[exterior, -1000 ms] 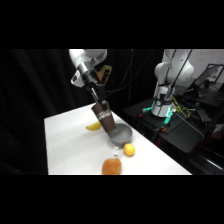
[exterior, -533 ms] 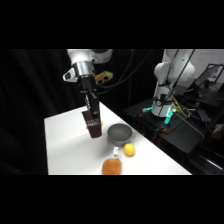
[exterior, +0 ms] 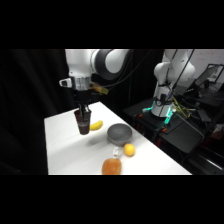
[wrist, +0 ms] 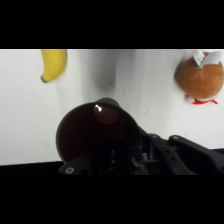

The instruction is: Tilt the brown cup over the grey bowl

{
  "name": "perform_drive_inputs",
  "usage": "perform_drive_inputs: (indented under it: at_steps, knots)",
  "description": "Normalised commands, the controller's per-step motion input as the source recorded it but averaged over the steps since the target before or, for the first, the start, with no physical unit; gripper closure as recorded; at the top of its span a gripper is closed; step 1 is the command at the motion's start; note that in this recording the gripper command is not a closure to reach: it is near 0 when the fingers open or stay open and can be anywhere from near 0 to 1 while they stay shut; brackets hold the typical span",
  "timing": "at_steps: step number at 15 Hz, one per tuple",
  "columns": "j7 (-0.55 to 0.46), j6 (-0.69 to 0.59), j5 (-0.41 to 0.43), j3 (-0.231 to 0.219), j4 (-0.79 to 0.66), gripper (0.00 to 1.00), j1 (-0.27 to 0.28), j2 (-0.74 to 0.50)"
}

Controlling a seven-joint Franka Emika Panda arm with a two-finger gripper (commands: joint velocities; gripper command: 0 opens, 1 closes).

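Side view, ordered from the near edge of the white table to the far one, with the grey bowl as reference. Nearest the camera, a round orange-brown object lay on the table in front of the bowl. Just beyond it, a small yellow fruit lay beside the bowl's near side. The grey bowl sat upright on the table, towards its right-hand edge. To the left of the bowl, and clear of it, the brown cup hung upright in the gripper, which came down from above; the cup's base was well above the table. The fingers were closed on the cup's rim. A banana lay between cup and bowl, slightly farther back.

Wrist view: the cup's open mouth filled the lower centre above the gripper's black linkage, its inside dark with one bright glint. The banana appeared at upper left and the orange-brown object at upper right
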Motion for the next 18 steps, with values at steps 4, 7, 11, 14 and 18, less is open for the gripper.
perform_drive_inputs:
  at_steps: [4,7,11,14,18]
  knots:
    - [0.26,0.15,-0.134,0.015,0.08,0.07,0.074,0.22]
    - [0.07,0.14,0.031,0.06,0.11,0.07,0.013,0.2]
    - [0.04,0.09,0.037,0.032,0.13,0.08,0.012,0.13]
    - [0.04,0.04,0.028,0.016,0.11,0.0,0.016,0.06]
    - [0.0,-0.02,0.052,0.022,0.08,0.0,-0.015,0.01]
